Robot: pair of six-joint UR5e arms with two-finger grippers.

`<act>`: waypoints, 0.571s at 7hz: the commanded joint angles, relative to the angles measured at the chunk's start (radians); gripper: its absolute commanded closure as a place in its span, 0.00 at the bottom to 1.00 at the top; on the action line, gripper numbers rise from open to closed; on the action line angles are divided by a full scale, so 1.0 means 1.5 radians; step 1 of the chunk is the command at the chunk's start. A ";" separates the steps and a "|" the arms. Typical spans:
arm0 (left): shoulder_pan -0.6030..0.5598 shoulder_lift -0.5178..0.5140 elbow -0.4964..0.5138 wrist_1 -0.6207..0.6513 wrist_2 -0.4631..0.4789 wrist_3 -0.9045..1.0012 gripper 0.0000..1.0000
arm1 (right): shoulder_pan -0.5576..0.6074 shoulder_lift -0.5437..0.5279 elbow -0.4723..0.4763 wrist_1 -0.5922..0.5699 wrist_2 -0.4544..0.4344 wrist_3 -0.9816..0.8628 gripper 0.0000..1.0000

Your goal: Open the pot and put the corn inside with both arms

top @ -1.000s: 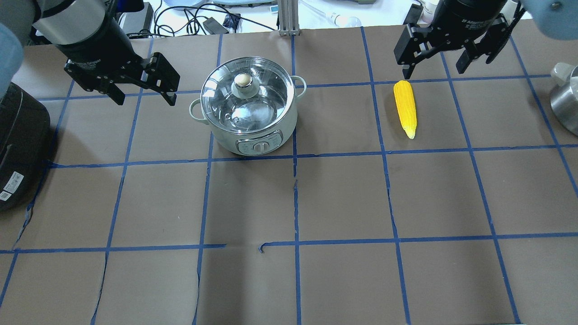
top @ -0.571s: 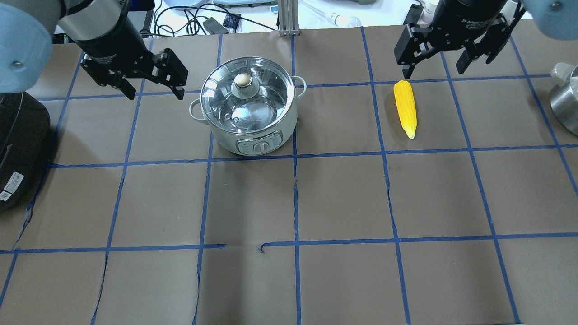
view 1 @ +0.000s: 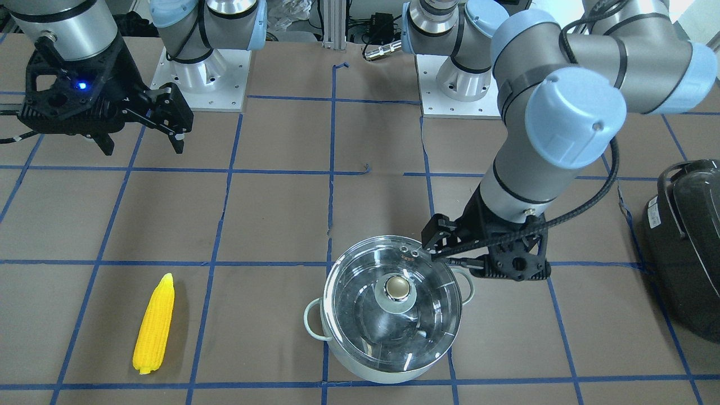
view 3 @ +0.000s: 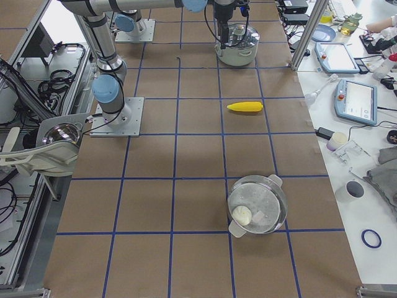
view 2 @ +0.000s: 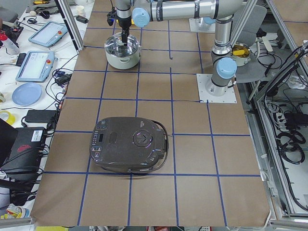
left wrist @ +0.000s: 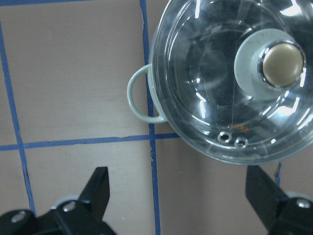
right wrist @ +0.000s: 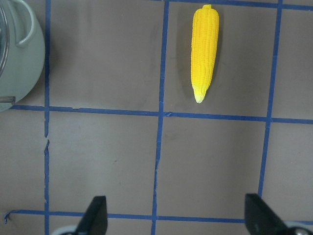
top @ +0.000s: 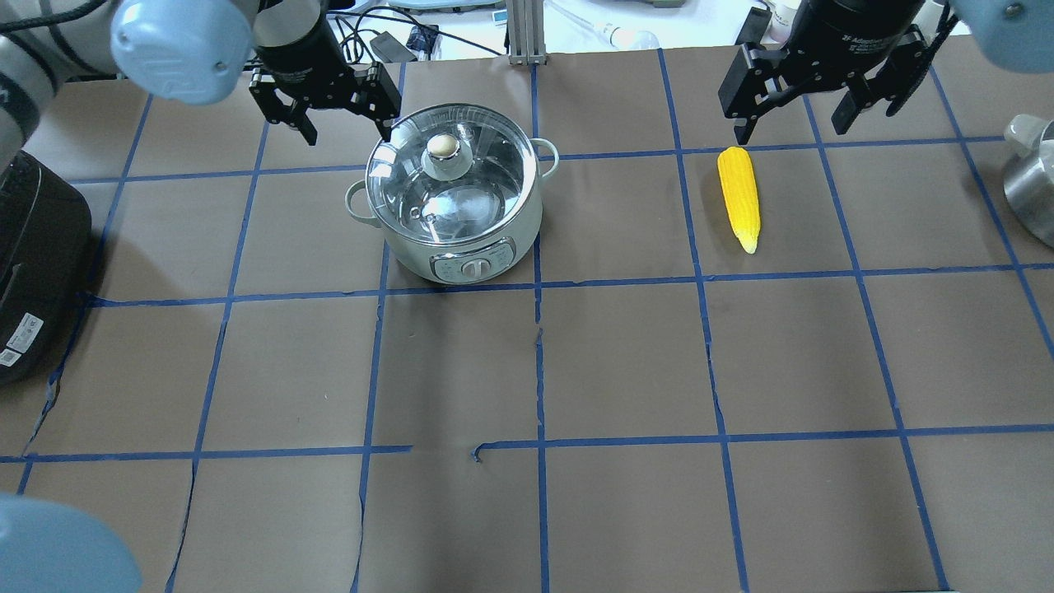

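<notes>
Both empty: left fingers (top: pixel 306 123) and right fingers (top: pixel 745 115) spread. Left pair hangs off the lid knob (top: pixel 443 147), toward the surface's (top: pixel 626 362) left edge; closing now likely misses.

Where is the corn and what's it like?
Look at the brown table with blue tape squares. To the robot's right of the round mint-green pot with a glass lid, apart from it, lies a bright yellow toy corn cob. It alone is long, bumpy and pointed.
</notes>
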State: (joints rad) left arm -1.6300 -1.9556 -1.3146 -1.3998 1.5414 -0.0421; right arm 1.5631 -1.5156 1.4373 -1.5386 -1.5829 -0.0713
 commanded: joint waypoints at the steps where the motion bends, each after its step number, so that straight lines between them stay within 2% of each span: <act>1: -0.052 -0.076 0.075 0.007 0.002 -0.087 0.00 | 0.000 0.000 0.000 0.001 0.000 -0.001 0.00; 4: -0.081 -0.107 0.074 0.023 0.003 -0.103 0.00 | 0.000 0.000 0.000 0.001 0.000 -0.001 0.00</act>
State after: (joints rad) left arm -1.7329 -2.1003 -1.2033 -1.3719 1.5460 -0.1830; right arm 1.5631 -1.5156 1.4373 -1.5371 -1.5831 -0.0721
